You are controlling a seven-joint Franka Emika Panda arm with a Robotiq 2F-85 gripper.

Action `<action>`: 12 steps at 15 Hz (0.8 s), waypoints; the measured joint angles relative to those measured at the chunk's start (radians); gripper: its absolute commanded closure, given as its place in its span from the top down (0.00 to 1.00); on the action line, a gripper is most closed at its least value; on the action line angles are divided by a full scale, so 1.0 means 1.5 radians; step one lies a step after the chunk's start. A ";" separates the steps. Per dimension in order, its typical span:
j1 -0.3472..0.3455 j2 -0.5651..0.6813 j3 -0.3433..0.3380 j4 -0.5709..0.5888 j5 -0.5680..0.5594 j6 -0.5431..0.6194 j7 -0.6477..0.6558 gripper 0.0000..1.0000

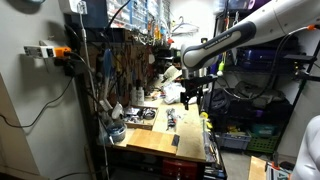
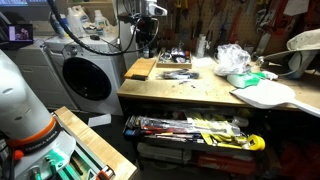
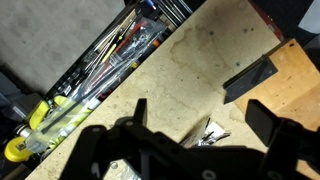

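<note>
Workbench (image 2: pixel 185 95), pincer (image 2: pixel 147 47) near tool tray (image 2: pixel 175 62)

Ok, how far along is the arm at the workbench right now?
Done: nothing visible yet; the gripper is open and empty. In hand: it hovers above the workbench, over small metal pieces in the wrist view. Left: probably lowering, gripping and lifting.

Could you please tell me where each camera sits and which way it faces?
An exterior view: off the end of the light wooden workbench, facing along it; white robot arm and black pincer show.
An exterior view: before the bench front, facing the open drawer of tools; the arm shows at top.
Wrist view: above, looking down on benchtop and drawer; open pincer fingers show.
All share the workbench.
</note>
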 measured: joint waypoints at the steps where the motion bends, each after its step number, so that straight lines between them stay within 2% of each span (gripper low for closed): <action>1: 0.003 0.020 0.008 0.009 0.000 0.002 0.036 1.00; 6: 0.022 0.106 0.029 0.057 0.000 0.041 0.183 1.00; 10: 0.036 0.147 0.031 0.064 0.000 0.132 0.209 1.00; 12: 0.038 0.154 0.031 0.064 0.000 0.141 0.210 1.00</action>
